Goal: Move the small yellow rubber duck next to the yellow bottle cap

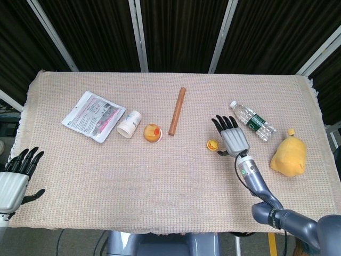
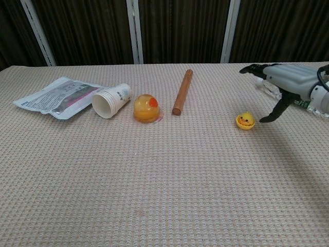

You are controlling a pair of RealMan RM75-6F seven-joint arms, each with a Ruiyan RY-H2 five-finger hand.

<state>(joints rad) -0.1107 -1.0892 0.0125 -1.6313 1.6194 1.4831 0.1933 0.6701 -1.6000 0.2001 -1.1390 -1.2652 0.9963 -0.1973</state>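
Observation:
The small yellow rubber duck (image 1: 212, 144) (image 2: 245, 121) stands alone on the woven tablecloth, right of centre. My right hand (image 1: 233, 140) (image 2: 284, 81) hovers just to the duck's right with its fingers spread, holding nothing and clear of the duck. A yellow dome-shaped piece with an orange spot (image 1: 153, 133) (image 2: 146, 108), seemingly the bottle cap, lies well to the left of the duck. My left hand (image 1: 14, 177) hangs open off the table's near left corner, seen only in the head view.
Between cap and duck lies a wooden stick (image 1: 177, 111) (image 2: 182, 91). A paper cup (image 1: 129, 124) on its side and a printed packet (image 1: 94, 116) sit left of the cap. A water bottle (image 1: 252, 120) and a yellow plush toy (image 1: 289, 153) are at the right.

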